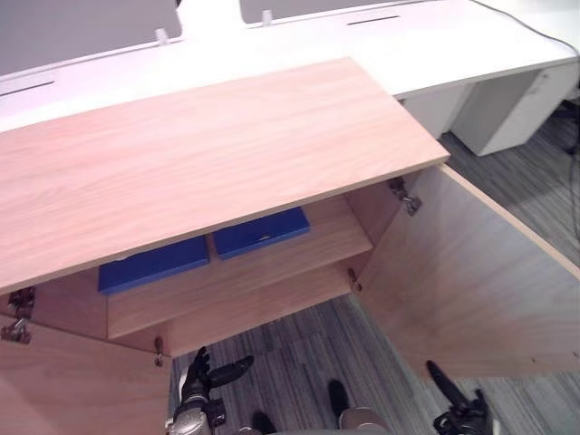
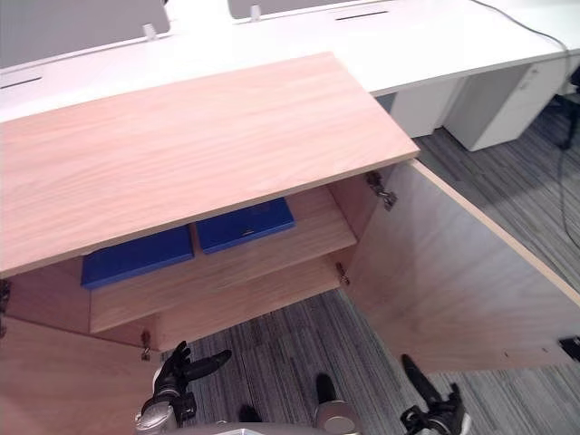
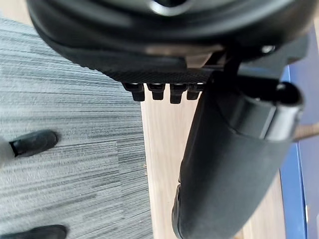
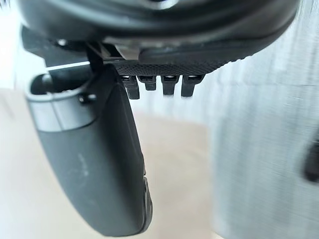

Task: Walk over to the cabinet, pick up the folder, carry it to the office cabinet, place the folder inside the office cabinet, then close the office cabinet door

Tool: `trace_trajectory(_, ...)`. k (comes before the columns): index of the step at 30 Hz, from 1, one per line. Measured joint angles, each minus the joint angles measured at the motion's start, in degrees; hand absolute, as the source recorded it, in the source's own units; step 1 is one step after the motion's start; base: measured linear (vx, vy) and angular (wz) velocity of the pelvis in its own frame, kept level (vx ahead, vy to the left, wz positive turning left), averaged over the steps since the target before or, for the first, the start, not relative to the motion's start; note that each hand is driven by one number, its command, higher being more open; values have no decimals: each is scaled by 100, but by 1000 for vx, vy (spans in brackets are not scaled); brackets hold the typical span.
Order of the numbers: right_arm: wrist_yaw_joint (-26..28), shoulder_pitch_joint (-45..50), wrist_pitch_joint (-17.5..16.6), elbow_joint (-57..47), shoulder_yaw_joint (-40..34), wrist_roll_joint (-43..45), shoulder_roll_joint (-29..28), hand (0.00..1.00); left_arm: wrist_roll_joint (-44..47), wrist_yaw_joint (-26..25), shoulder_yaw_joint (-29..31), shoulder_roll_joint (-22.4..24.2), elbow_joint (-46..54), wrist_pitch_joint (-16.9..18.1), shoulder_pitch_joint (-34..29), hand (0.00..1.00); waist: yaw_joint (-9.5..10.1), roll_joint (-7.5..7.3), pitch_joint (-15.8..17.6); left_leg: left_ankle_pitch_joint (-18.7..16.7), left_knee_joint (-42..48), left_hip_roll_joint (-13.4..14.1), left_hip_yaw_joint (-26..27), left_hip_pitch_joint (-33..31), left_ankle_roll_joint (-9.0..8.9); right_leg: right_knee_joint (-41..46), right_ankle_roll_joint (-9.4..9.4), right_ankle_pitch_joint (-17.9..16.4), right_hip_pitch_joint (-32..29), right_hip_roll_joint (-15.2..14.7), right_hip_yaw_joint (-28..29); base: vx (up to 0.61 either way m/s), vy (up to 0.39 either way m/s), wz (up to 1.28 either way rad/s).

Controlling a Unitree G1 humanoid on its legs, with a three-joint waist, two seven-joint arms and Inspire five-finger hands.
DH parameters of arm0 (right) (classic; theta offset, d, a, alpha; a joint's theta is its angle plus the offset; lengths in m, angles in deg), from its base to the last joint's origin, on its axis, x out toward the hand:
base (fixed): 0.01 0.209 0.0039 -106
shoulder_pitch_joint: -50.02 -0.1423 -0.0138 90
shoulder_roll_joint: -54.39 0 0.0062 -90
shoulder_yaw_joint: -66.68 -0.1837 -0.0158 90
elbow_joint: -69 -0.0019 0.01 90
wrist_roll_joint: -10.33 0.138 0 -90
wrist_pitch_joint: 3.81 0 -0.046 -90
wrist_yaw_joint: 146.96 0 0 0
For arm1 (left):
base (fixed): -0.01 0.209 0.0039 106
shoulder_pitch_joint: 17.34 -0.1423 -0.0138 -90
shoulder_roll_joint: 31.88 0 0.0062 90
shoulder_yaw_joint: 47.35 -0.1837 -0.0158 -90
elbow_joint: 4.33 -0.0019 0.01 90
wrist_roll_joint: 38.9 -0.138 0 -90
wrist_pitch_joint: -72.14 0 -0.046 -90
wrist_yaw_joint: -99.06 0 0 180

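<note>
1. Centre frame: office cabinet (image 1: 208, 154), light wood, wide flat top, both doors swung open.
2. Right door (image 1: 471, 281) spread toward lower right. Left door (image 1: 72, 390) in the lower left corner. Metal hinge (image 1: 403, 195) at the right door's upper inner corner.
3. On the inner shelf (image 1: 337, 234), just under the top's front edge: two folders lying flat, side by side, narrow gap between them.
4. Left blue folder (image 1: 154, 263) and right blue folder (image 1: 260, 232): rear parts hidden by the cabinet top. Cannot tell which one is the task's.
5. Bottom edge, left of centre: left hand (image 1: 196, 384), over grey carpet (image 1: 290, 344), just in front of the cabinet opening. Released, fingers relaxed, thumb out to the side, nothing held. Apart from both folders.
6. Left wrist view: fingers straight past the palm, thumb large in front. Beyond them carpet, pale wood, and a blue strip (image 3: 295, 199) at the right edge; cannot tell which folder.
7. Bottom right: right hand (image 1: 460, 415), below the right door's lower edge, over carpet. Released, fingers straight, empty. Right wrist view agrees: blurred pale wood and carpet past the hand.
8. Upper frame: white desk (image 1: 435, 45) behind the cabinet, white drawer unit (image 1: 512, 109) under it at upper right.
</note>
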Motion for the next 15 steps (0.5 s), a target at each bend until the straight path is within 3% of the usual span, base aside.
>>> trace_trajectory(6, 59, -539, -11, -339, 80, -24, 1107, 100, -227, 214, -181, -154, -405, -8, -224, 100, -187, -12, -25, -150, 3, -157, 531, 86, -1, -128, 27, 152, -203, 10, 662, -58, 4, -58)
trace_trajectory(11, 532, -1501, -5, 94, 1319, -331, 2511, 100, -327, 365, -523, -444, -368, 26, -282, 100, -196, 14, 59, -343, 303, -172, 711, -86, 52, -215, 71, 290, -436, 12, 1086, 5, -28, -43)
trace_trajectory(15, 699, -2215, 7, 649, 1732, -470, 3046, 100, -325, 387, -725, -527, -342, 109, -209, 100, -207, 110, 206, -471, 528, -143, 710, -346, 95, -216, 105, 352, -655, 5, 1171, 26, -38, -14)
